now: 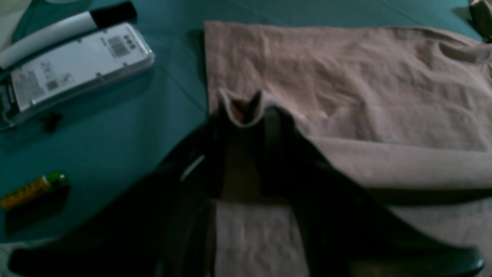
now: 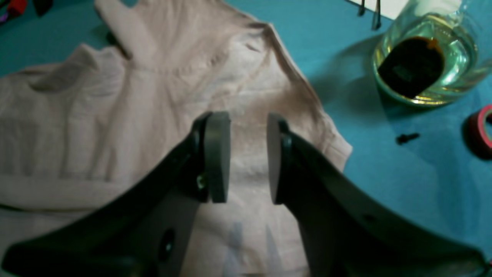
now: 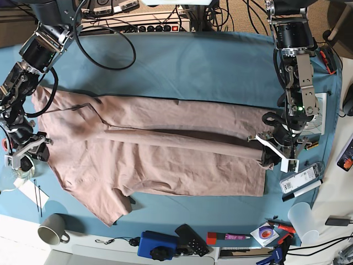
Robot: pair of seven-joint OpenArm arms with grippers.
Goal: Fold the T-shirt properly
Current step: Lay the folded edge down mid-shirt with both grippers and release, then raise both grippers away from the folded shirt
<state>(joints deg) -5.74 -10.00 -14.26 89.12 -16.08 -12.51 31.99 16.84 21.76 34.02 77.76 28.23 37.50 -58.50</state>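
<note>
The dusty pink-brown T-shirt (image 3: 160, 171) lies spread on the blue-teal cloth, neck end to the left in the base view and hem to the right. A long fold ridge runs across its middle. My left gripper (image 1: 242, 115) is opening at the shirt's hem edge and is letting go of a lifted flap over the rest of the T-shirt (image 1: 346, 77). In the base view it (image 3: 269, 153) is at the shirt's right edge. My right gripper (image 2: 248, 154) is open and empty, hovering over the shoulder and sleeve area of the T-shirt (image 2: 115, 115). In the base view it (image 3: 30, 150) is at the left edge.
A white cased device (image 1: 77, 65), a black-and-white marker (image 1: 57, 27) and a green battery (image 1: 34, 188) lie beside the hem. A glass jar (image 2: 423, 57), a black screw (image 2: 407, 137) and red tape (image 2: 482, 130) lie near the sleeve. A mug (image 3: 52, 232) and a blue box (image 3: 157, 245) sit at the front edge.
</note>
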